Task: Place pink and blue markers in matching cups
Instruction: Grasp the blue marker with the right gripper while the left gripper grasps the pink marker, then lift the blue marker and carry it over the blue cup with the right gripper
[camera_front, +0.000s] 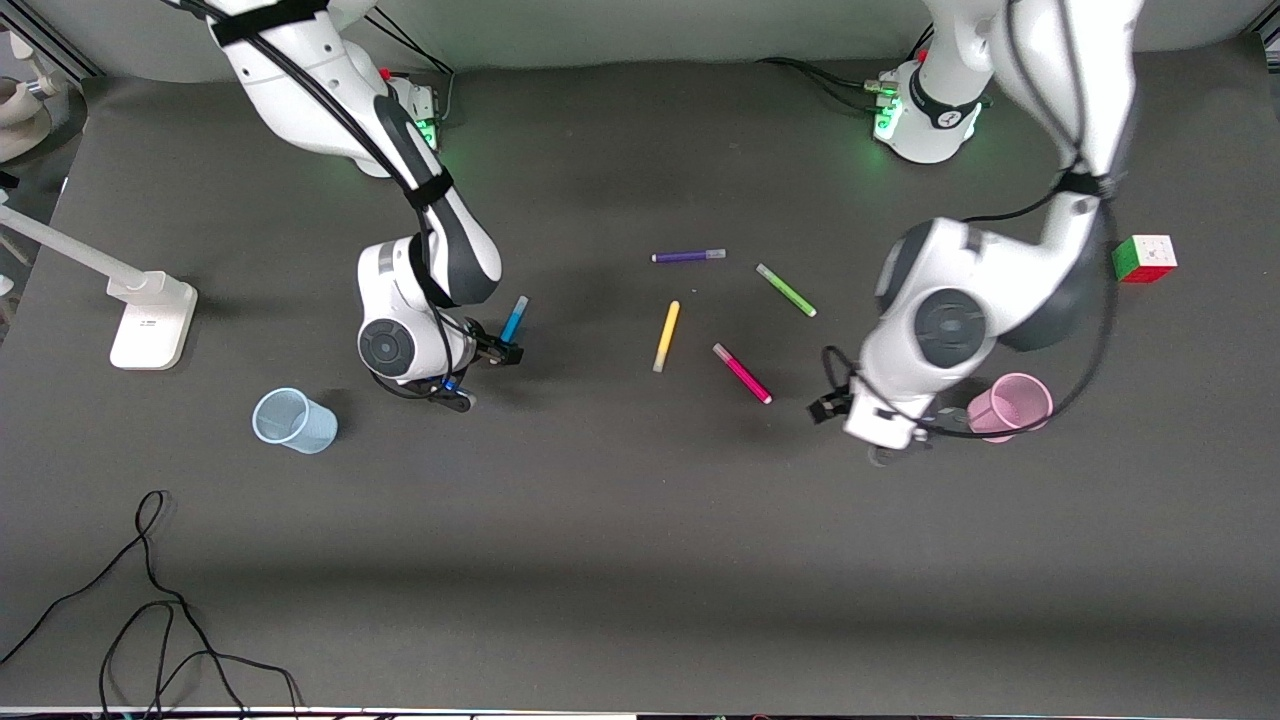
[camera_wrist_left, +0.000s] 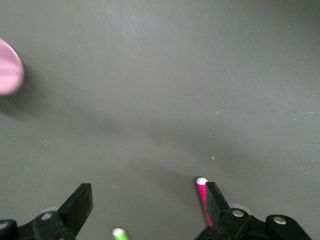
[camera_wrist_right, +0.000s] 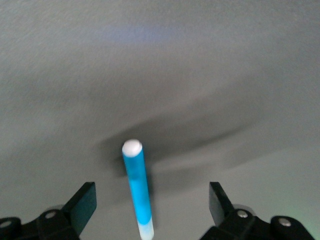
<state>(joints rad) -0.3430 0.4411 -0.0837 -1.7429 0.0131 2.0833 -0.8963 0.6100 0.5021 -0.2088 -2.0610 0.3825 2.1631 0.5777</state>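
Note:
The blue marker (camera_front: 514, 320) lies on the dark mat. My right gripper (camera_front: 483, 377) hangs open over the mat just beside the marker's pale end. In the right wrist view the marker (camera_wrist_right: 137, 187) lies between the open fingers of the gripper (camera_wrist_right: 151, 192). The pink marker (camera_front: 741, 373) lies mid-table. My left gripper (camera_front: 853, 430) is open and empty over the mat between it and the pink cup (camera_front: 1010, 405). In the left wrist view the pink marker (camera_wrist_left: 202, 200) shows by one finger of the gripper (camera_wrist_left: 147, 192), and the pink cup (camera_wrist_left: 7, 67) shows farther off. The blue cup (camera_front: 293, 420) stands toward the right arm's end.
A purple pen (camera_front: 688, 256), a green pen (camera_front: 786, 290) and a yellow pen (camera_front: 666, 336) lie near the pink marker. The green pen's tip (camera_wrist_left: 119, 232) shows in the left wrist view. A puzzle cube (camera_front: 1144, 258), a white stand (camera_front: 150, 320) and loose cables (camera_front: 150, 600) sit at the edges.

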